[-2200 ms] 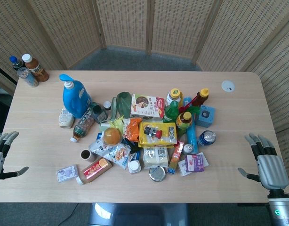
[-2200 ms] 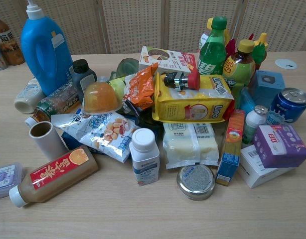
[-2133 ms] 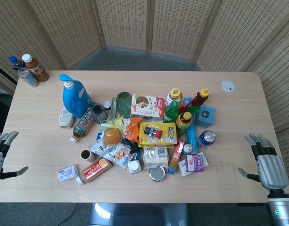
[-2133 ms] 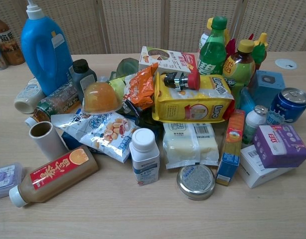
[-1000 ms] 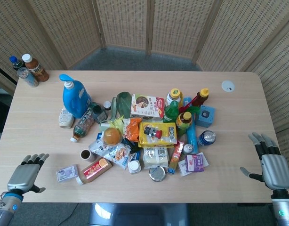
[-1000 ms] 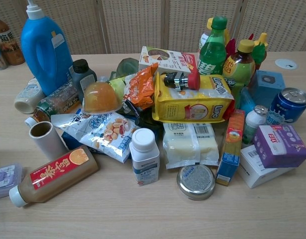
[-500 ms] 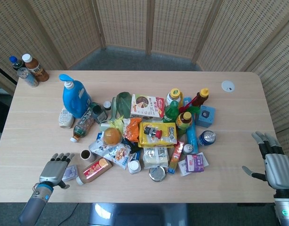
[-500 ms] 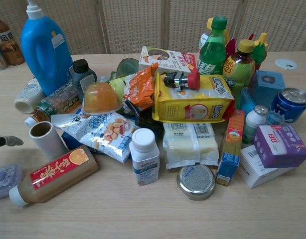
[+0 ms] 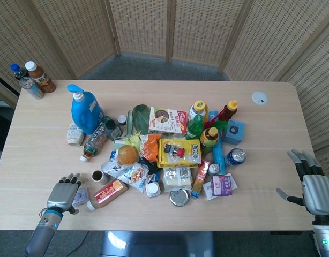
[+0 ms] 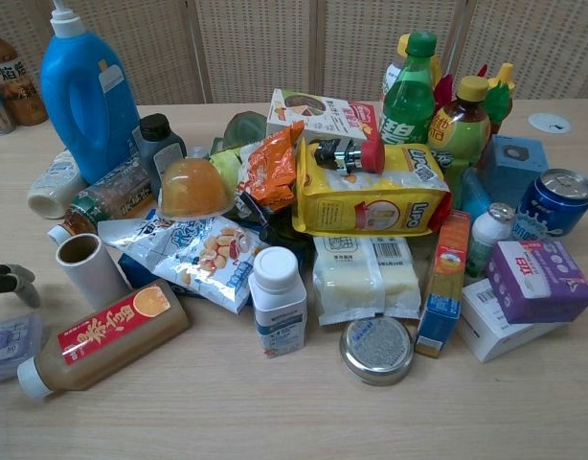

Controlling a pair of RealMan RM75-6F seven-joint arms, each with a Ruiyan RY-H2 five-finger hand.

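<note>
While the left hand [image 9: 61, 194] reached down to the near left part of the light wooden table [image 9: 271, 144] with its fingers spread and nothing in them, it stood right above a small flat lilac packet [image 10: 9, 343], whose print was too small to read. That packet lay close to the near edge, just left of a tan plastic bottle with a white cap [image 10: 98, 338] lying on its side, its red label carrying Chinese writing and an orange picture. Off the near right corner the right hand [image 9: 316, 190] hung wide open and empty, well apart from the pile.

Further in lay one round silver tin [image 10: 375, 350], one white pill bottle [image 10: 278, 300] standing upright and one purple box [image 10: 539, 280] resting on a white one. Behind them one yellow snack bag marked "Lipo" [image 10: 369, 198] sat in the middle of the heap, and one blue drink can [image 10: 554, 201] stood towards the right edge.

Beyond the heap's left side stood one tall blue detergent jug with a pump [image 9: 86, 111]. At the far left corner two bottles [image 9: 29, 78] were grouped together.
</note>
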